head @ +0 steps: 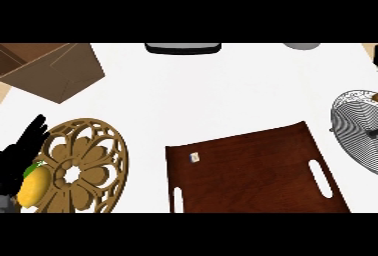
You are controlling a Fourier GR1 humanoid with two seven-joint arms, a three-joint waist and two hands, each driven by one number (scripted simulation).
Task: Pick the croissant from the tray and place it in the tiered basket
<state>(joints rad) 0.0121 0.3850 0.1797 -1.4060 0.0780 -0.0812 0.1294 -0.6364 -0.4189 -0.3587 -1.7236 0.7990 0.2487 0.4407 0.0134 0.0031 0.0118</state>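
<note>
**After the pick.** My left hand [22,150] rests at the left edge, fingers [33,131] straight, apart and empty; my right hand just shows at the right edge.
The croissant [194,157] is, I judge, the brown piece at the right edge, over the basket. I should release it in the basket before withdrawing; the basket [354,130] stands at right.

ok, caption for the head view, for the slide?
Head view: wooden tray bottom centre, wire basket at right, carved wooden disc and yellow fruit at left by the left hand.
</note>
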